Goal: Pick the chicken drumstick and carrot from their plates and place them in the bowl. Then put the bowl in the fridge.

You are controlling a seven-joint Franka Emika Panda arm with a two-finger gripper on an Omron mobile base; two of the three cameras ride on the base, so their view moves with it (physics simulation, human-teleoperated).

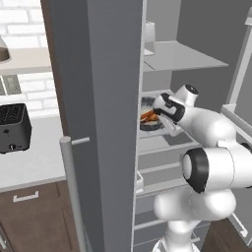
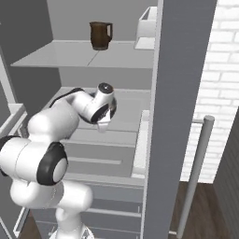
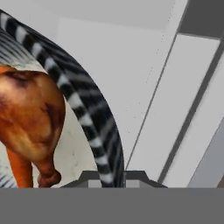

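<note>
My two-finger gripper (image 3: 110, 178) is pinched tight on the rim of the dark grey-blue ribbed bowl (image 3: 94, 127). Inside it lie the reddish-brown roasted chicken drumstick (image 3: 30, 118) and slim orange carrot (image 3: 19, 168). Bowl rests on a pale shelf (image 1: 170, 140) in the open tall grey fridge (image 1: 106, 98); brown jug (image 2: 100, 35) on the shelf above.

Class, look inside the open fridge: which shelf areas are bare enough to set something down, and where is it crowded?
Bare: the upper shelf left of the brown jug, and the middle shelf to the right of the bowl. Crowded: the bowl's spot, where the gripper clamps its rim with the chicken drumstick and carrot inside.
</note>
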